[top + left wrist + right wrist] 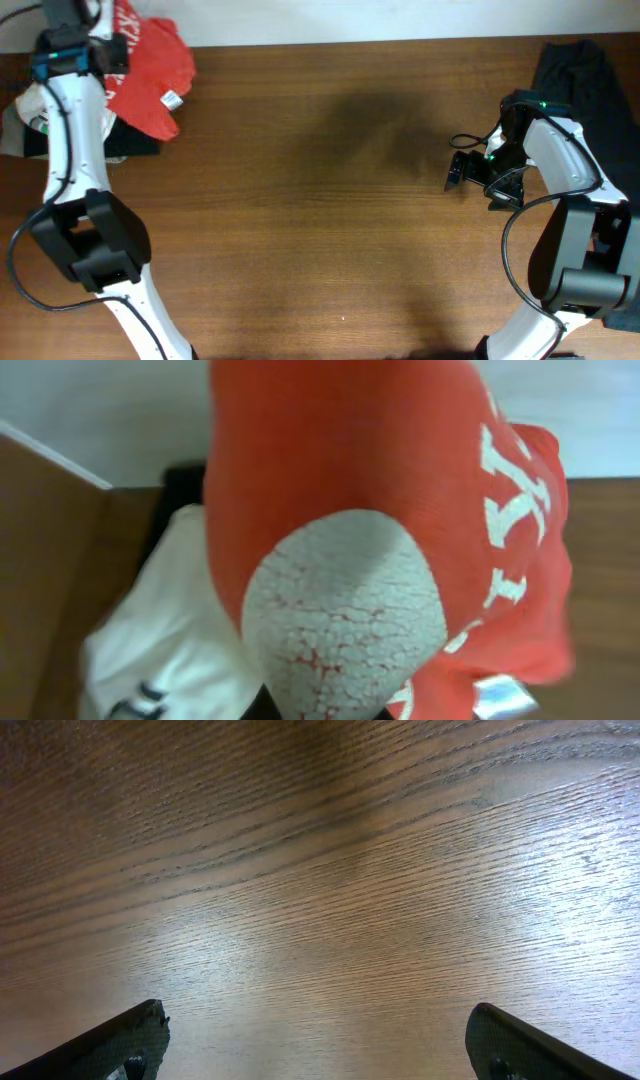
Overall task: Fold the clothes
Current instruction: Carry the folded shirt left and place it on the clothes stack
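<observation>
The red-orange T-shirt (150, 75) is bunched at the table's far left corner, with a white tag showing. In the left wrist view it (340, 450) fills the middle of the frame, with its cracked white oval and white lettering. It narrows down into my left gripper (112, 50), whose jaws (325, 712) are mostly hidden by the cloth and look shut on it. My right gripper (455, 172) is open and empty over bare wood at the right. Its two fingertips are wide apart in the right wrist view (320, 1040).
A white T-shirt (30, 105) (170, 620) and a dark garment (135, 142) lie under and beside the red one at the far left. Another dark garment (580, 75) lies at the far right corner. The wooden table (320, 230) ends at a pale back wall.
</observation>
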Robot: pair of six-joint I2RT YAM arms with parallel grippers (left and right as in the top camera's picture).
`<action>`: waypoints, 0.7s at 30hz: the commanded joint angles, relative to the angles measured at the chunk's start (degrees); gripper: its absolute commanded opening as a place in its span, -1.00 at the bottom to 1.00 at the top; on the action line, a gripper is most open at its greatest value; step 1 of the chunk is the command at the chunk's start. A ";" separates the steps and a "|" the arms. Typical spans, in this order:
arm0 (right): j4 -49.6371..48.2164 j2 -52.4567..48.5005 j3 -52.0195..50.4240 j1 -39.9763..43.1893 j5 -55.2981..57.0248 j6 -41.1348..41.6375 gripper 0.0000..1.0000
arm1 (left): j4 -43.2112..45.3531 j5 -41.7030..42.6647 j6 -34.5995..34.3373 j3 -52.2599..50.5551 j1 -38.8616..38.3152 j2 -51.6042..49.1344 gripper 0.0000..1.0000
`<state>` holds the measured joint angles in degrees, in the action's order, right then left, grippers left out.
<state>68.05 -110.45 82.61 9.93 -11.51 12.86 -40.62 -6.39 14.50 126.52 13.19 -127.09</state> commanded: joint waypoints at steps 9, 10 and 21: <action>0.02 0.46 0.55 -0.17 -0.28 -0.39 0.97 | 8.09 -0.15 -3.32 1.64 12.52 -7.26 -0.87; 0.02 0.46 0.55 -0.17 -0.28 -0.39 0.97 | 8.87 -0.13 -3.34 1.64 13.55 -8.20 -0.88; 0.02 0.46 0.55 -0.17 -0.28 -0.39 0.97 | 10.84 -0.50 -4.31 1.70 18.86 -15.37 0.99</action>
<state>68.05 -110.43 82.61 9.93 -11.51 12.84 -29.63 -6.50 11.07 126.78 32.14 -141.71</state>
